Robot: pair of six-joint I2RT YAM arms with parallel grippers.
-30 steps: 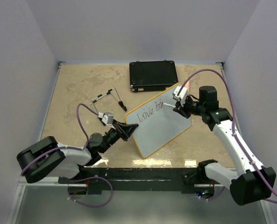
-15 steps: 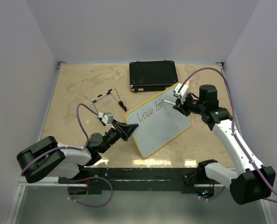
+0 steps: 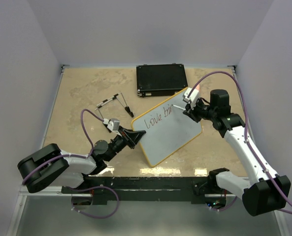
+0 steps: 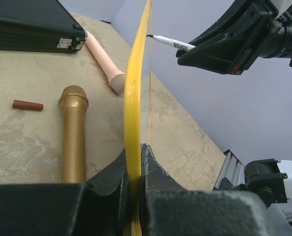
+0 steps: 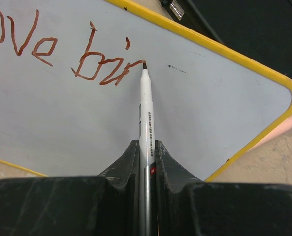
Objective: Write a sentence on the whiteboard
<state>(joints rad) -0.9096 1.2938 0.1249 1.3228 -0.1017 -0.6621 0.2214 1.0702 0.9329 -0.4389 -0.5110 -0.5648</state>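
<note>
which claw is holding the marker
The right claw, shut on the marker with its tip at the whiteboard face; the left claw instead clamps the whiteboard's yellow frame.

Top view overhead, far; wrist views close, all sharing whiteboard (image 3: 170,135).

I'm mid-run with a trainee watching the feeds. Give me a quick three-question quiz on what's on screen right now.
1. True or false: the left tool is clamped on the yellow frame of the whiteboard.
2. Multiple choice: what does the right tool hold? A) a marker B) an eraser C) a microphone
3. Short answer: which word of the sentence is already complete?

Key: 1 true; 2 A; 3 love.
</note>
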